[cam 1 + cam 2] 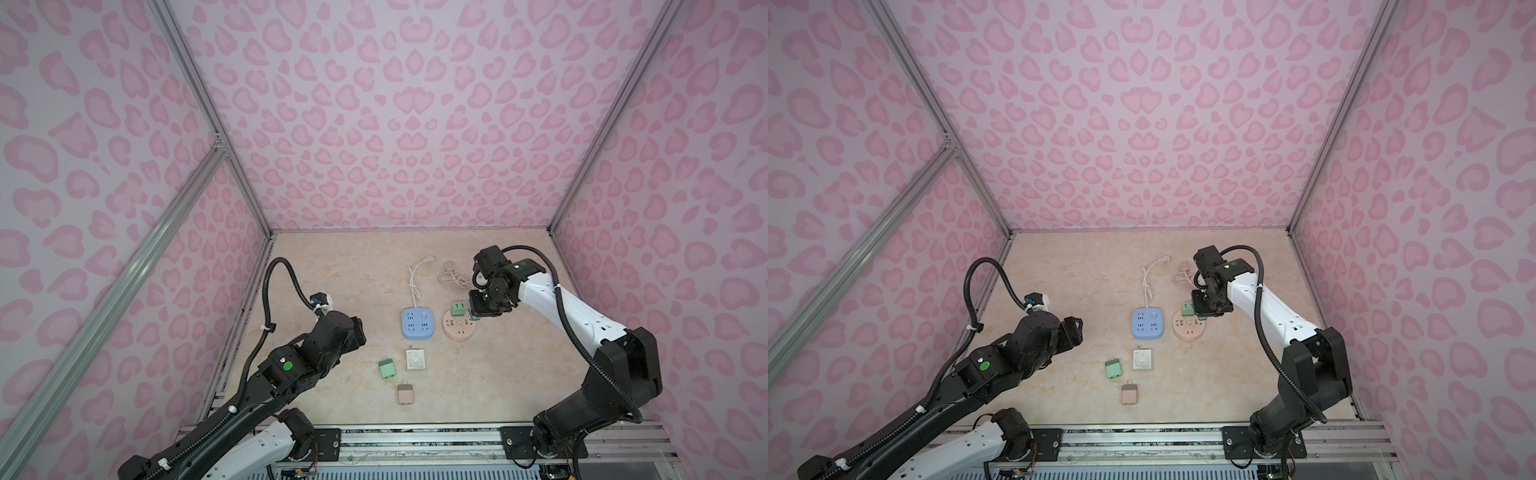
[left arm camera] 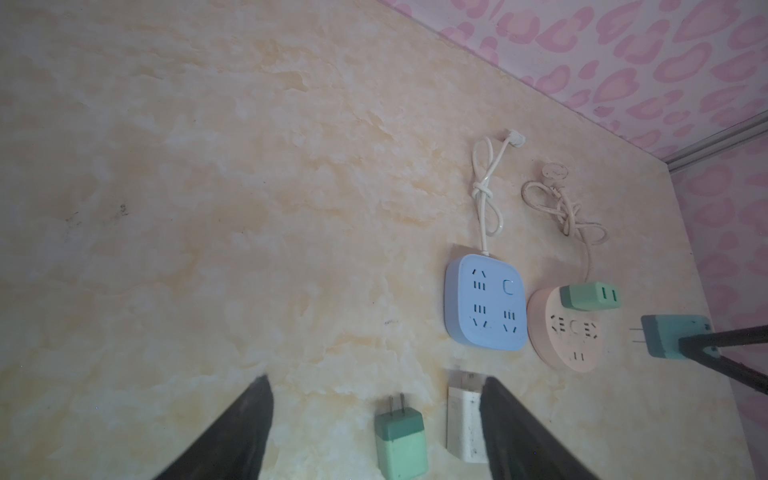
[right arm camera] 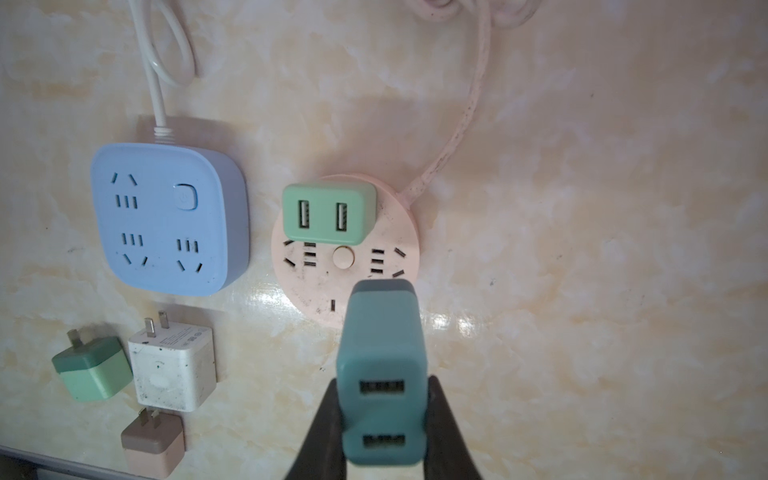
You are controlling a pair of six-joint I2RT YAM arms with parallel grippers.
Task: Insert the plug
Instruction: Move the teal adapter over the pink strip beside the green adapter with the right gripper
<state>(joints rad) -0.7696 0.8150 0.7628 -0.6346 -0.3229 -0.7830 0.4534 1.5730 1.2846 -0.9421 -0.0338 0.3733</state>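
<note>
Teal charger was pinched by the right gripper, prongs pointed toward the pink socket for insertion; the left gripper jaws were seen spread, idle.

Robot test cell, lab-type, not a home. You're boxed in left, right and far by printed pink-spot walls on bare aluminium frame posts. The floor is a marble-look tabletop. A slotted metal rail along the near edge carries your left arm and right arm, cabling exposed.
</note>
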